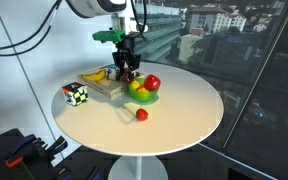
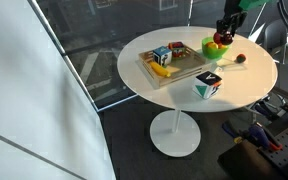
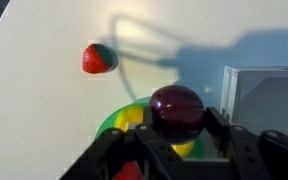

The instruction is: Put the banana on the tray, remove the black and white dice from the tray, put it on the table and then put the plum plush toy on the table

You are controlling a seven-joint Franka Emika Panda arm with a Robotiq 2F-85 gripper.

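Plum plush toy [image 3: 176,106] sits clamped in the gripper [image 3: 178,128], above the green bowl [image 3: 112,123].

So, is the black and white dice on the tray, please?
No, the black and white dice stands on the table, apart from the tray.

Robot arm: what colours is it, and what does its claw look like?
The arm is white and rounded, with black cables looping off it. Near the wrist sits a bright green part. The gripper is black, with two chunky fingers.
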